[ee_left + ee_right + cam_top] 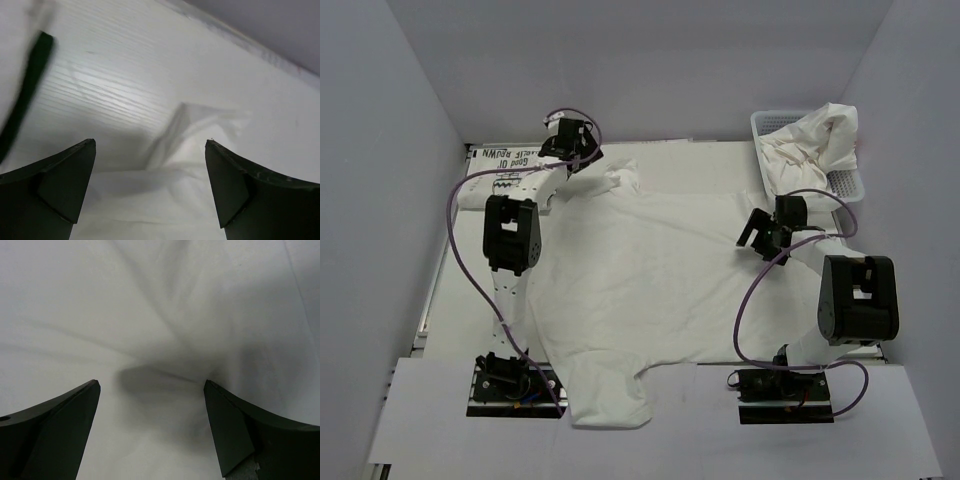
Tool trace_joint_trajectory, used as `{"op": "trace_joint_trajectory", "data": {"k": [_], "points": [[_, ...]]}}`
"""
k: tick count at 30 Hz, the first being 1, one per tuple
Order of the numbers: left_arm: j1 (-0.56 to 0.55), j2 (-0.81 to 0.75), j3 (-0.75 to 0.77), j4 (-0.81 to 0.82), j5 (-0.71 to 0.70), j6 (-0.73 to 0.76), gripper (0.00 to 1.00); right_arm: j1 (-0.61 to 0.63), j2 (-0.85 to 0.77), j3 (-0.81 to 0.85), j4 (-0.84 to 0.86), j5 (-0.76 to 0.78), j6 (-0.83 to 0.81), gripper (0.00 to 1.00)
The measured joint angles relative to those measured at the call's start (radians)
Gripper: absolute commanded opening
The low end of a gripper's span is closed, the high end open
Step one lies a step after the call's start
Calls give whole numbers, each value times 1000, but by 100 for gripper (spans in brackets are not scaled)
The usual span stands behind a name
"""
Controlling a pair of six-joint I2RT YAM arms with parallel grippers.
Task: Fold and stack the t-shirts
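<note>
A large white t-shirt (650, 280) lies spread flat across the table, one sleeve at the far left and one hanging over the near edge. My left gripper (582, 155) is open over its far-left sleeve; the left wrist view shows the sleeve's edge (195, 130) between the spread fingers. My right gripper (757, 238) is open just above the shirt's right part; the right wrist view shows wrinkled white cloth (160, 340) beneath it. A folded white t-shirt with black lettering (500, 170) lies at the far left. More white shirts (810, 145) are heaped in the basket.
A white plastic mesh basket (847, 185) stands at the far right corner. Grey walls close in the table on the left, back and right. Purple cables loop beside both arms.
</note>
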Motion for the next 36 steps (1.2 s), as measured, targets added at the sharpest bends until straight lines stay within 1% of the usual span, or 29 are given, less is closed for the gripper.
{"op": "trace_joint_trajectory", "data": {"k": [4,6,8,11,15,20,23,25,29,32,36], "points": [[-39,-14,-82,89,191,130,100,3,-22,-5,-15,-30,-34,90],[-63,-7,-90,95,303,202,100,7,-31,-5,-19,-33,-42,90],[-91,-1,-85,92,366,259,100,8,-32,-5,-21,-33,-48,90],[-137,18,-56,83,387,333,100,8,-31,-5,-25,-33,-52,90],[-184,34,-55,85,385,378,100,8,-17,-5,-26,-33,-53,90],[-182,94,-5,71,340,390,100,7,-8,-4,-27,-19,-49,90],[-173,149,51,54,280,391,100,7,-5,-1,-29,-16,-43,90],[-167,185,116,34,203,389,100,7,2,7,-34,-7,-39,90],[-150,219,164,17,54,391,100,6,7,12,-35,6,-31,90],[-121,269,233,14,-68,402,100,6,10,15,-37,11,-31,90],[-64,306,288,26,-154,428,100,6,14,21,-41,12,-36,90]]}}
